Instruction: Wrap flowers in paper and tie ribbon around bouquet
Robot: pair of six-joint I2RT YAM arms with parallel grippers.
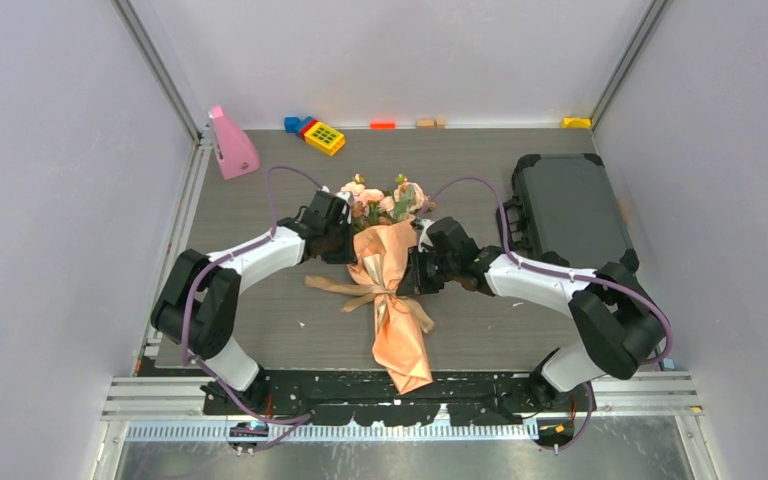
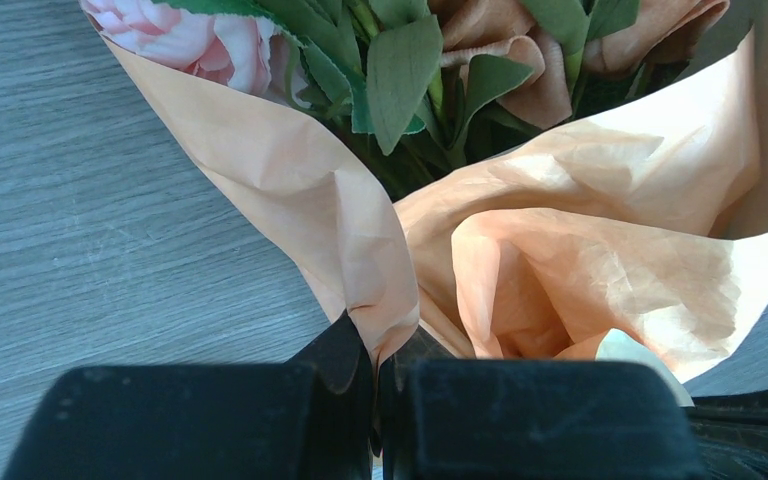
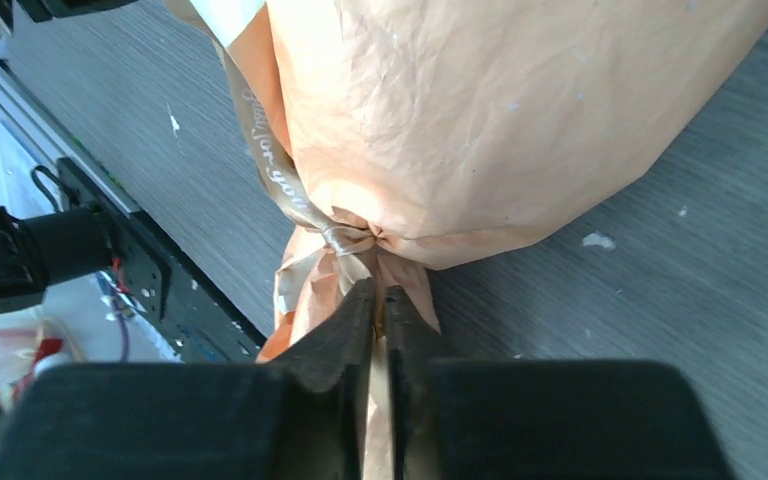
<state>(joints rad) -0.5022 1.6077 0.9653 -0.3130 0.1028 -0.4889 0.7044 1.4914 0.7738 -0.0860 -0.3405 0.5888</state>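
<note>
**Bouquet (image 1: 392,270) lies tied at mid-table with a gripper on each side**

At the far left of the grey wood-grain table (image 1: 260,330) stands a pink wedge-shaped plastic object (image 1: 230,145). A yellow studded toy block (image 1: 325,137) sits right of it by the back wall.

The left gripper (image 2: 375,352) is beside the bloom end, its jaws pressed together on a folded edge of the crinkled peach-orange paper (image 2: 600,260).

The bouquet lies flat. Its flowers (image 1: 385,197), small pink and brownish-red roses with green leaves, point to the far wall, and its tapered tail points toward the arm bases. A shiny tan satin ribbon (image 3: 345,238) is knotted round the narrow waist, with loose ends spreading left.

The right gripper (image 3: 380,297) meets the waist from the right, its fingers almost together and their tips against the paper just below the knot. Whether they pinch anything, I cannot tell.

Further right lies a black hard case (image 1: 570,205).
</note>
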